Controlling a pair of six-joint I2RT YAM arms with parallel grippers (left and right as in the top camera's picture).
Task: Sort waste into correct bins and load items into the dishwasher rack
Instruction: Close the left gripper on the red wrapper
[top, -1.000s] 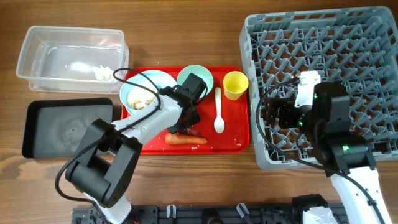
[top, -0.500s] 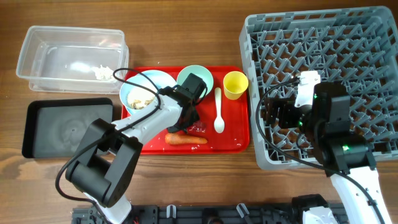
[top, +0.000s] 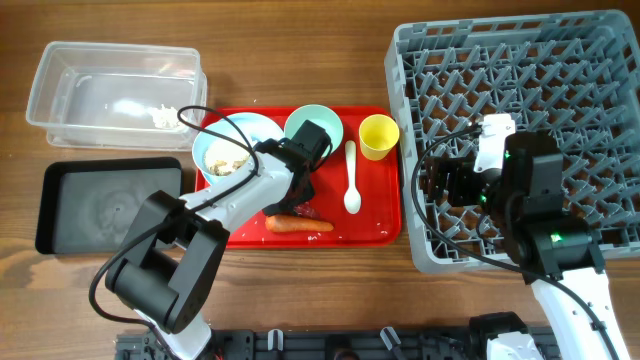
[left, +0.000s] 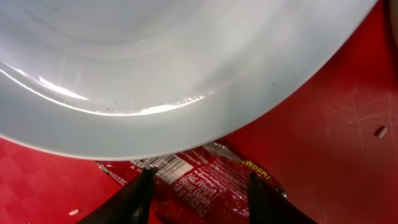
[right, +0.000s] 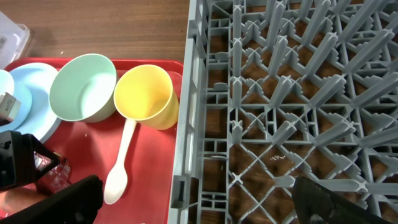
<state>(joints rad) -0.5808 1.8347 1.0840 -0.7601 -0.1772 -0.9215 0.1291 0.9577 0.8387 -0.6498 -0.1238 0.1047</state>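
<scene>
The dishwasher rack (top: 520, 120) sits right of the red tray (top: 385, 225). The right end effector (right: 199, 202) hangs over the rack's tray-side edge, fingers spread wide and holding nothing. On the tray, the left end effector (left: 200, 182) is down at the near rim of the light blue plate (top: 265, 128), fingers spread either side of the red wrapper (left: 214, 196). The wrapper lies flat on the tray with its far edge under that rim. My call: drop lower, centre on the crinkled middle, close slowly, then lift clear of the plate.
</scene>
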